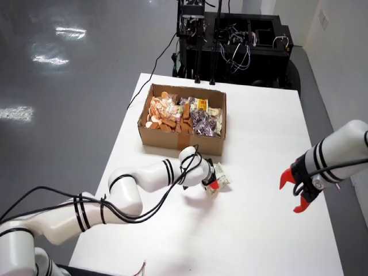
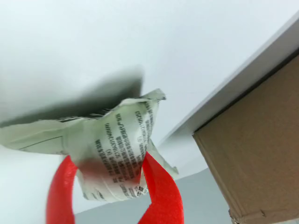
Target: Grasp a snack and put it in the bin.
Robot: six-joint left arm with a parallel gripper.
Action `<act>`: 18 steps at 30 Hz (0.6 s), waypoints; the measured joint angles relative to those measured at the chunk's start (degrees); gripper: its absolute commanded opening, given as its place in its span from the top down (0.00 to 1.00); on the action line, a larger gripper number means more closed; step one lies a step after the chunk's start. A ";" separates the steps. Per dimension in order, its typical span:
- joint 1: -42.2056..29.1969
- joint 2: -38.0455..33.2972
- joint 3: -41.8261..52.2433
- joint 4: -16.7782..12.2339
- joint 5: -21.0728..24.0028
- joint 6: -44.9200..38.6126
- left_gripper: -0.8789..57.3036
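Note:
A pale green snack packet [image 1: 222, 179] with printed text sits between the red fingers of my gripper [image 1: 212, 183], just in front of the cardboard box [image 1: 181, 140] on the white table. In the wrist view the packet [image 2: 122, 147] is crumpled, and the gripper [image 2: 110, 163] is shut on its lower part, one red finger [image 2: 161, 191] on each side. Its shadow falls on the table right behind it. I cannot tell if it touches the surface. The box wall [image 2: 257, 154] stands close by on the right of that view. The box holds several snack bags.
A second white arm comes in from the right of the overhead view, its red gripper [image 1: 297, 192] hanging open above the table [image 1: 259, 236]. A black equipment rack [image 1: 230, 40] with cables stands beyond the table's far edge. Grey floor lies to the left.

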 measured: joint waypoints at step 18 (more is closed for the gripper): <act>-1.00 0.11 -3.88 2.00 5.76 0.02 0.99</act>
